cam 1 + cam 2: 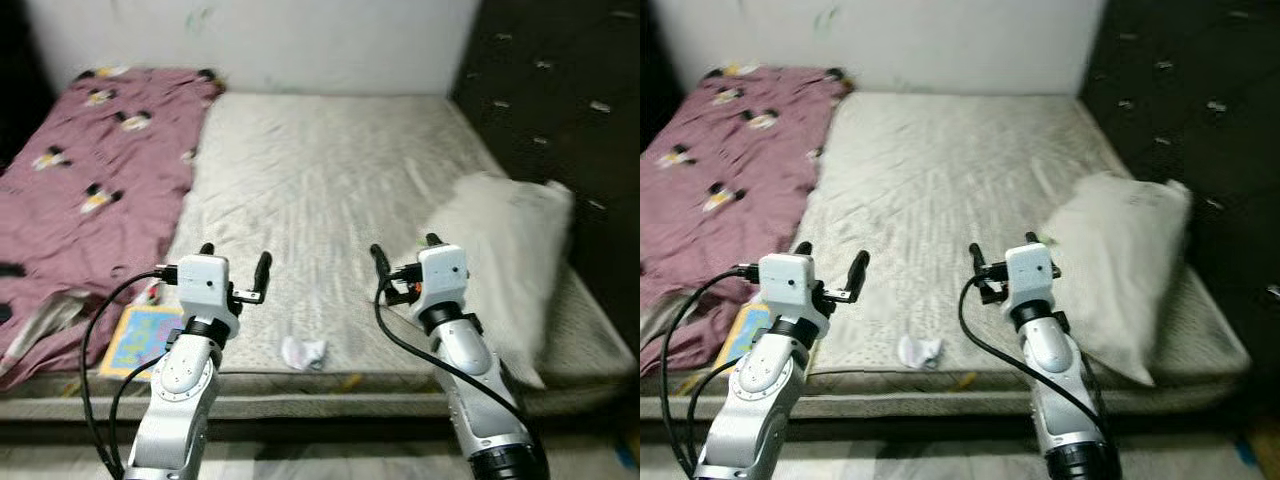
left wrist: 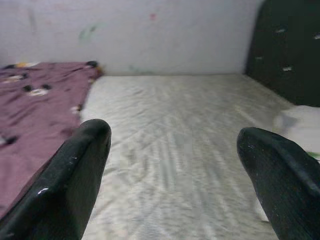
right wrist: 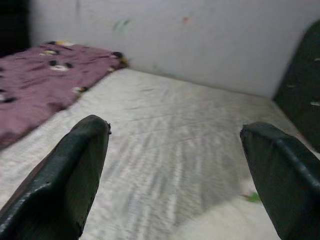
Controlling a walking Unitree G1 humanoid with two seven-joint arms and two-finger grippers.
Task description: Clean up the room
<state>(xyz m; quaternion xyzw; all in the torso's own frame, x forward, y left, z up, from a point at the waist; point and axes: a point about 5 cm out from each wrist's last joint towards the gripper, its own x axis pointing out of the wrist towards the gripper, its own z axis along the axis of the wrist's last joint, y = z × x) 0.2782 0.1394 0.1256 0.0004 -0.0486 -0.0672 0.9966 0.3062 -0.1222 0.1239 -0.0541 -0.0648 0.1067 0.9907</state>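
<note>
Both arms are up over the near edge of the mattress (image 1: 320, 170), the left gripper (image 1: 236, 262) and the right gripper (image 1: 406, 255) each with fingers spread wide and holding nothing. The crumpled white cloth (image 1: 303, 352) lies below and between them, closer to the robot than either set of fingertips. A colourful book (image 1: 140, 338) sits just under the left wrist. To the right gripper's outer side, the pillow (image 1: 505, 265) overhangs the edge. The risk: reaching forward overshoots the cloth, or the right arm nudges the pillow off.

The mattress (image 1: 320, 180) is matt quilted cloth, the blanket (image 1: 90, 170) soft printed fabric.
</note>
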